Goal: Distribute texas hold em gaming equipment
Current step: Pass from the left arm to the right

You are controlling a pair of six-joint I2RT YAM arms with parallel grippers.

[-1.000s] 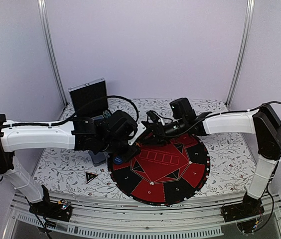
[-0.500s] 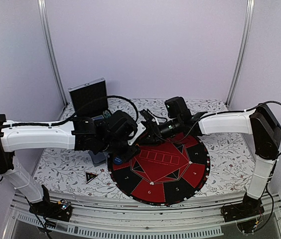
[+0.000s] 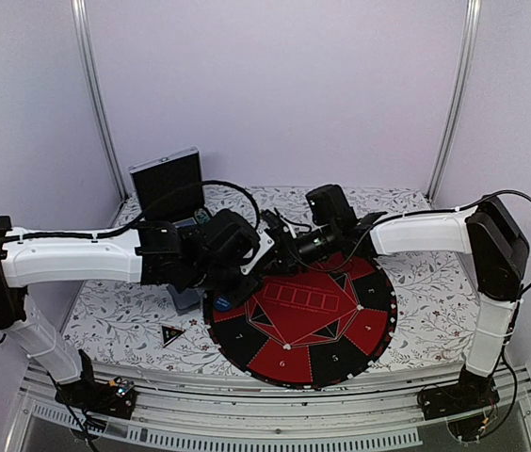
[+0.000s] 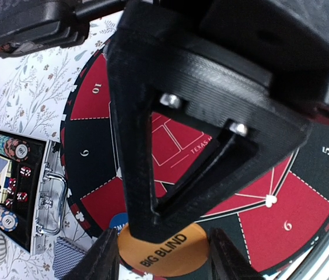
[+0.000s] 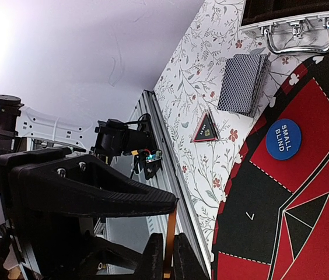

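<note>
The orange Big Blind button point(image 4: 164, 251) hangs in the air above the mat's far-left edge, held by both grippers. My left gripper point(image 4: 163, 262) spans the button's width, one finger on each side of its rim. My right gripper point(image 5: 168, 262) pinches it edge-on, where it shows as a thin orange strip point(image 5: 170, 233). The two grippers meet in the top view, left gripper point(image 3: 258, 252) against right gripper point(image 3: 280, 252). The blue Small Blind button point(image 5: 283, 139) lies on the mat's left rim. The card deck point(image 5: 243, 83) and black triangular marker point(image 5: 205, 129) lie on the cloth beside the mat.
The round red-and-black mat point(image 3: 322, 325) fills the centre-right of the table. The open silver-edged case point(image 4: 42, 198) sits left of it with stacks of striped chips point(image 4: 10, 146) and red dice inside; its lid point(image 3: 167, 179) stands up at the back left.
My right gripper has moved left to meet my left gripper at the orange button. The left arm has stayed in place.
</note>
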